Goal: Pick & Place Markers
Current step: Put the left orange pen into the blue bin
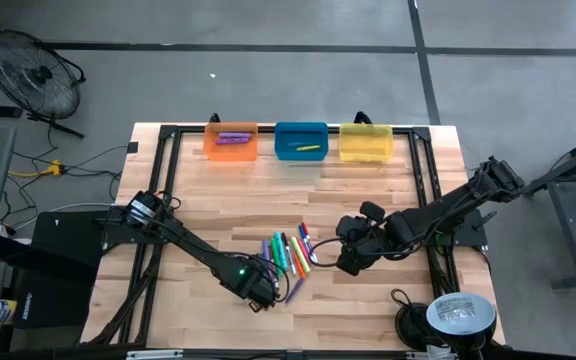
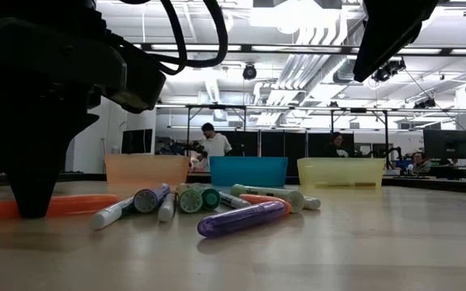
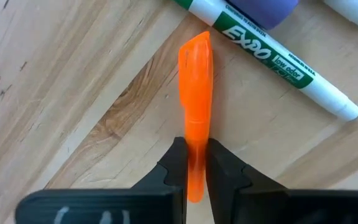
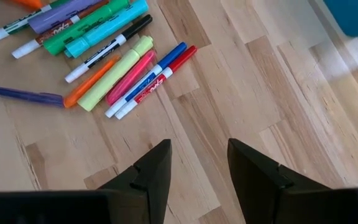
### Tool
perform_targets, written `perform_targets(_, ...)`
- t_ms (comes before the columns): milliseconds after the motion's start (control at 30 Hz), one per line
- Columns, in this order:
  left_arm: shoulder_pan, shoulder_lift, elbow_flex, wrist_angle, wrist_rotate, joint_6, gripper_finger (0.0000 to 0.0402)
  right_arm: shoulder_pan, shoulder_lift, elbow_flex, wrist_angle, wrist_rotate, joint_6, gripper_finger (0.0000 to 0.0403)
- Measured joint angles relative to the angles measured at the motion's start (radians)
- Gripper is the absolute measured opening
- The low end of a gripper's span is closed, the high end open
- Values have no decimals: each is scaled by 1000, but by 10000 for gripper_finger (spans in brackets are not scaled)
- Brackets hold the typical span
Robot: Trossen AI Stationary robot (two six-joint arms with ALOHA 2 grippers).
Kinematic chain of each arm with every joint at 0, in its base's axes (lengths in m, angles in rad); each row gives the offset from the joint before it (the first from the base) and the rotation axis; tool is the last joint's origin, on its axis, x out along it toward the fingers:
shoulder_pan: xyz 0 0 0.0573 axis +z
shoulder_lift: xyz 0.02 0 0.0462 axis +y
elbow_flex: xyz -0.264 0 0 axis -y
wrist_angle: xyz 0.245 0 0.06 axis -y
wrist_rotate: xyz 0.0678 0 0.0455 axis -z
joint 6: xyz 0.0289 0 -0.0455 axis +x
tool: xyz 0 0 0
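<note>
Left gripper was pinched tight on 1 orange marker lying flat on the table, near edge of the marker pile. Right gripper hovered just beside the pile, fingers parted, holding nothing.

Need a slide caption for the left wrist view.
Left pincer closed around an orange marker lying on the wooden table, beside a green Expo marker.

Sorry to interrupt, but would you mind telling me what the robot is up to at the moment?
It is sorting markers into bins. The left gripper has its fingers around an orange marker lying on the table, beside the pile of markers. The right gripper hangs open near the pile, holding nothing. The orange bin holds purple markers and the blue bin a yellow one.
</note>
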Motion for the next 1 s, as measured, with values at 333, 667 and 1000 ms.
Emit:
perform_targets(333, 0, -51, -3, -12, -33, 0, 28, 31, 0, 0, -213, 8, 42, 145)
perform_targets(667, 67, -89, -5, -41, -100, 10, 27, 130, 0, 0, -322, 86, 144, 145)
perform_targets(1000, 202, -166, 14, -4, -131, 124, 27, 175, -70, -121, -300, 77, 232, 145)
